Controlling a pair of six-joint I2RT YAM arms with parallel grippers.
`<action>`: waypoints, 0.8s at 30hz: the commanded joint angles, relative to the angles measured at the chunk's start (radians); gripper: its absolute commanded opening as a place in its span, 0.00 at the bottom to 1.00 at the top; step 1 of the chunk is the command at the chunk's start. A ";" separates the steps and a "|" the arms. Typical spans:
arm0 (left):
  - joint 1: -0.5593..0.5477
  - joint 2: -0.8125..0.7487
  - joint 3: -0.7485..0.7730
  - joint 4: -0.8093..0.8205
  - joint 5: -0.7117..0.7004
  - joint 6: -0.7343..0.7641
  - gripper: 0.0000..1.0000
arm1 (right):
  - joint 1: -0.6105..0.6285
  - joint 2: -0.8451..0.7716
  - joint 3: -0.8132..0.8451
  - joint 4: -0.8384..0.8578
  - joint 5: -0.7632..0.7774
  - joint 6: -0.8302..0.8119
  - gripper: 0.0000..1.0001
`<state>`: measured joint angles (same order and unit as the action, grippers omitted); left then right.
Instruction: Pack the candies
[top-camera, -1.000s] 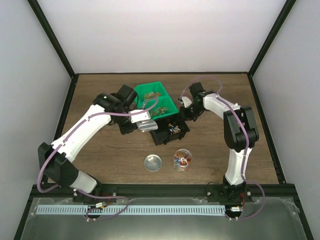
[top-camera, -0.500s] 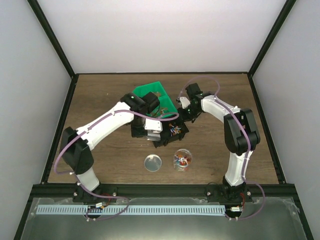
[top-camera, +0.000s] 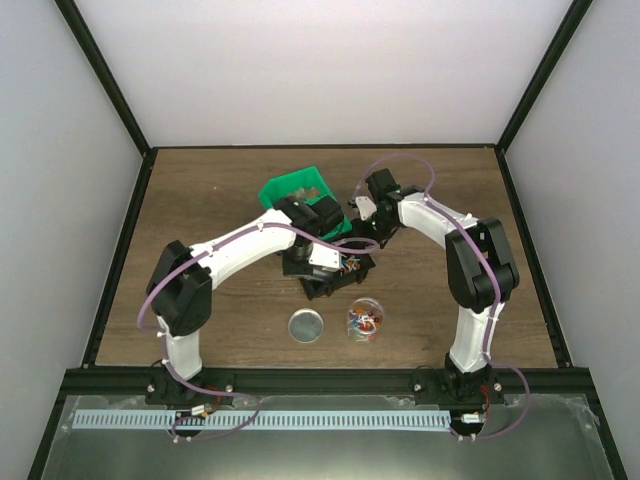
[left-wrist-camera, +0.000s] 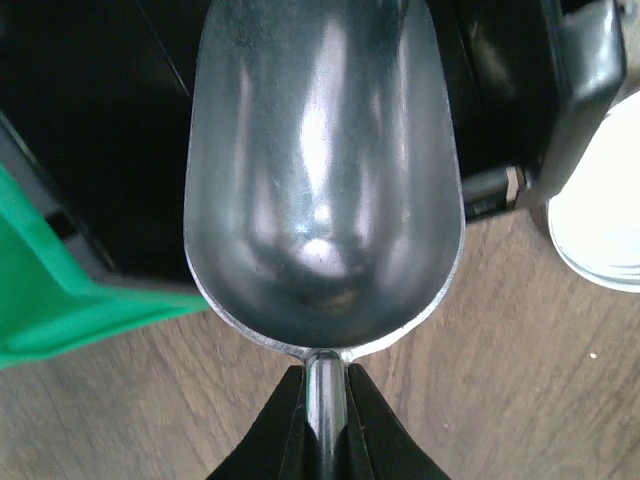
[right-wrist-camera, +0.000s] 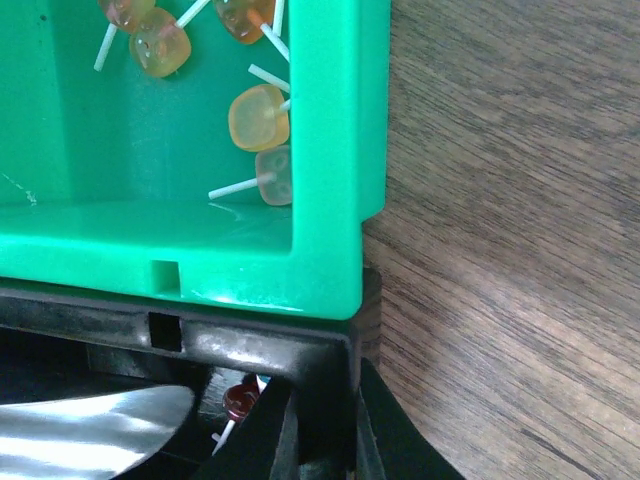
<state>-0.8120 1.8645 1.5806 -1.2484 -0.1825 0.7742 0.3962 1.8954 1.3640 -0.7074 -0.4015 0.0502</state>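
My left gripper (left-wrist-camera: 325, 378) is shut on the handle of a metal scoop (left-wrist-camera: 322, 170), whose bowl is empty and hangs over the black bin (top-camera: 340, 272). Mixed candies (top-camera: 348, 262) lie in that bin. More candies fill a clear cup (top-camera: 365, 318) in front of it. My right gripper (right-wrist-camera: 322, 392) is shut on the black bin's wall (right-wrist-camera: 250, 345) at its corner, next to the green bin (right-wrist-camera: 200, 240). A red candy on a stick (right-wrist-camera: 240, 400) lies inside the black bin, and the scoop's tip (right-wrist-camera: 90, 425) shows at lower left.
The green bin (top-camera: 296, 189) behind the black one holds orange stick candies (right-wrist-camera: 258, 115). A round silver lid (top-camera: 306, 325) lies left of the cup. Black frame rails (top-camera: 120, 240) border the wooden table.
The left arm has swung right, bringing the scoop from left of the bins to over the black bin. The right gripper, with the bin, has shifted slightly left.
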 joint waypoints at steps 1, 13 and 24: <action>-0.008 0.063 0.004 -0.039 -0.043 0.026 0.04 | -0.001 -0.084 0.021 0.097 -0.090 0.014 0.01; -0.049 0.155 0.018 0.007 0.036 0.002 0.04 | -0.003 -0.085 0.014 0.106 -0.106 0.039 0.01; -0.037 0.142 -0.116 0.268 0.304 -0.112 0.04 | -0.001 -0.100 -0.025 0.127 -0.121 0.057 0.01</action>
<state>-0.8371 1.9560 1.5681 -1.0485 -0.0566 0.7052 0.3939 1.8660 1.3235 -0.6914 -0.3954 0.0669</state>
